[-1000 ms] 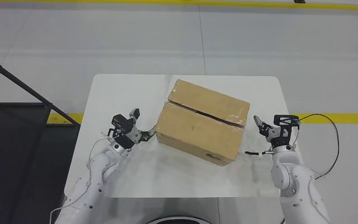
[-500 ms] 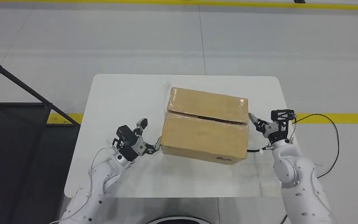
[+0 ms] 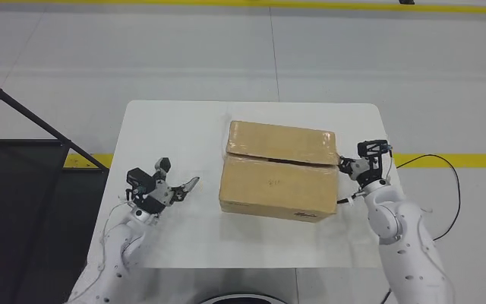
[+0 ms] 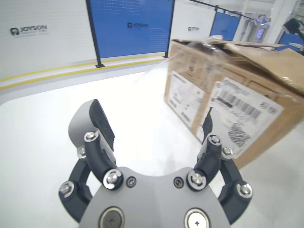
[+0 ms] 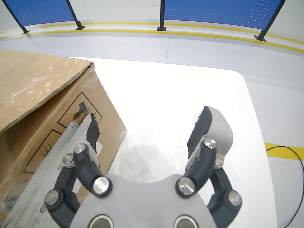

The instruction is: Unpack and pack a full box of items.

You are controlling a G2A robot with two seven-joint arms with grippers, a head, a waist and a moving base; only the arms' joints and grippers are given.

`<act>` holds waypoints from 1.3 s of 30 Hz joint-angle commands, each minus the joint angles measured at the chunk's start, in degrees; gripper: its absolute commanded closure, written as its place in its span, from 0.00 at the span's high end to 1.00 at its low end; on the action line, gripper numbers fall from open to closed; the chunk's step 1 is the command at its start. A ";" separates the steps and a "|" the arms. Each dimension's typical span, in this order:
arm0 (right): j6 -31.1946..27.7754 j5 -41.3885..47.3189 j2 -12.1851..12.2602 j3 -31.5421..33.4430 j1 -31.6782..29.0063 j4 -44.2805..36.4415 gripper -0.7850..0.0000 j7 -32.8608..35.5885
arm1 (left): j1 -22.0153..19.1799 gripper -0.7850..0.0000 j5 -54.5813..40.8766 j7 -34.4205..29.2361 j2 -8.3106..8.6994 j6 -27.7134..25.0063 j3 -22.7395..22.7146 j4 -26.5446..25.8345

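Observation:
A closed brown cardboard box (image 3: 277,171) lies in the middle of the white table (image 3: 167,129), its top flaps meeting along a lengthwise seam, its long sides slightly askew to the table's front edge. My left gripper (image 3: 180,173) stands open a short way off the box's left end, touching nothing. In the left wrist view the gripper (image 4: 152,110) is open with the labelled end of the box (image 4: 237,88) ahead. My right gripper (image 3: 361,158) is open at the box's right end. In the right wrist view that gripper (image 5: 148,115) has one finger (image 5: 91,126) against the box (image 5: 35,91).
A black cable (image 3: 440,163) runs off the table's right edge beside my right arm. A dark framed panel (image 3: 30,175) stands left of the table. Bare table surface lies around the box on all sides.
The box has turned from skewed to nearly square with the table's front edge. My left gripper has drawn back leftward off the box. My right gripper has moved in to the box's right end.

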 commanded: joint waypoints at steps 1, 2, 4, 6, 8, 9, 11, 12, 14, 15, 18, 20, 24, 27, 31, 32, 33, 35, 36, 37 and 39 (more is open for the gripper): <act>-0.30 0.15 -0.06 -0.59 0.56 0.51 1.00 0.00 | 0.57 1.00 0.04 -0.38 0.16 0.81 -1.32 0.18; -0.37 0.08 -0.09 -0.92 0.84 0.71 1.00 -0.01 | 0.92 1.00 0.04 -0.49 0.24 1.08 -1.89 0.16; -0.46 0.10 -0.18 -1.62 1.31 1.06 1.00 -0.12 | 1.52 1.00 0.24 -0.92 0.37 1.74 -2.89 0.19; -0.71 0.15 -0.26 -2.30 1.79 1.39 1.00 -0.15 | 1.99 1.00 0.90 -1.27 0.47 2.16 -3.45 -0.01; -1.11 0.25 -0.32 -2.91 2.28 1.66 1.00 -0.26 | 2.31 1.00 1.02 -1.52 0.51 2.44 -3.75 -0.23; -1.09 0.25 -0.36 -3.15 2.49 1.76 1.00 -0.32 | 2.40 1.00 1.34 -1.69 0.52 2.87 -3.88 -0.41; -1.14 0.16 -0.42 -3.71 2.82 1.79 1.00 -0.49 | 2.49 1.00 1.43 -1.89 0.50 3.25 -3.86 -0.70; -1.12 0.12 -0.46 -3.97 2.91 1.80 1.00 -0.53 | 2.45 1.00 1.38 -2.04 0.48 3.43 -3.83 -0.79; -0.86 0.02 -0.50 -4.31 2.99 1.74 1.00 -0.61 | 2.27 1.00 1.94 -2.52 0.44 4.33 -3.67 -1.04; -0.73 0.00 -0.51 -4.39 2.98 1.66 1.00 -0.75 | 2.11 1.00 2.37 -2.85 0.40 5.00 -3.51 -1.19; 1.24 -0.64 -0.46 -3.73 2.39 1.24 1.00 -1.78 | 0.91 1.00 3.97 -4.18 0.24 7.58 -2.73 -1.42; 2.38 -0.72 -0.35 -2.74 1.39 0.39 1.00 -2.56 | -0.70 1.00 5.97 -5.16 0.10 9.34 -1.70 -1.14; 3.69 -0.78 0.12 0.70 -1.96 -2.66 1.00 -3.81 | -6.39 1.00 10.34 -7.38 -0.38 11.92 1.73 2.22; 4.12 -0.76 0.54 3.90 -5.21 -5.36 1.00 -4.62 | -11.62 1.00 13.70 -8.44 -0.94 12.83 5.27 5.89; 4.90 -0.35 0.97 8.20 -10.08 -8.85 1.00 -5.69 | -19.14 1.00 17.17 -8.75 -2.10 15.28 10.38 13.19; 5.07 -0.20 1.05 9.17 -11.22 -9.61 1.00 -5.91 | -20.93 1.00 17.58 -8.77 -2.46 15.70 11.68 15.32; 5.48 -0.17 1.14 10.28 -12.43 -10.18 1.00 -6.17 | -22.88 1.00 17.41 -8.95 -2.89 15.81 12.97 17.60; 5.80 0.22 1.25 12.03 -14.46 -11.19 1.00 -6.50 | -26.46 1.00 17.67 -8.89 -3.75 16.65 15.42 22.16; 5.98 0.40 1.30 12.87 -15.33 -11.50 1.00 -6.60 | -28.08 1.00 17.18 -8.59 -4.23 16.92 16.49 24.31; 6.10 0.63 1.34 13.60 -16.11 -11.82 1.00 -6.66 | -29.54 1.00 16.76 -8.13 -4.71 17.29 17.55 26.39; 6.19 1.09 1.41 14.88 -17.35 -12.14 1.00 -6.62 | -32.22 1.00 16.47 -7.45 -5.64 17.53 19.71 30.19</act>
